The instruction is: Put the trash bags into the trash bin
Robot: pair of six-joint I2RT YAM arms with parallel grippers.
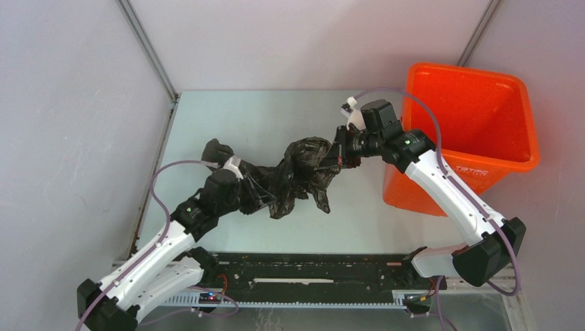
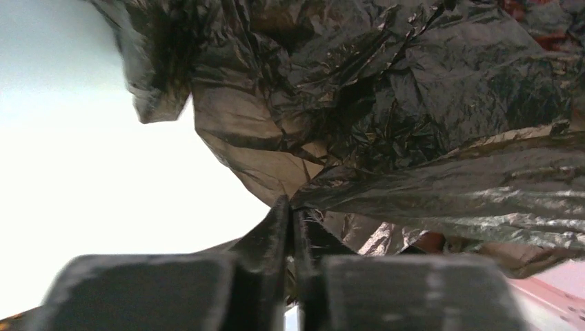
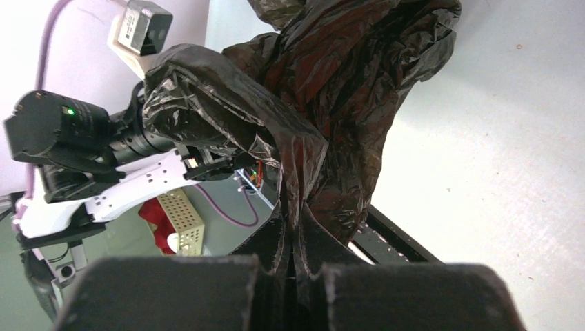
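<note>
While our left end effector (image 2: 292,224) and right end effector (image 3: 293,227) each clamped the trash bag (image 1: 300,176), slung between them left of the trash bin (image 1: 469,69), we judged the carry unfinished; next it needed lifting over the rim.

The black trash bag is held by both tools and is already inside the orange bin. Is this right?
Not quite. The left tool and the right tool are both shut on the black trash bag, but it is not inside the orange bin. The top external view shows it hanging between the tools over the table, left of the bin.
</note>
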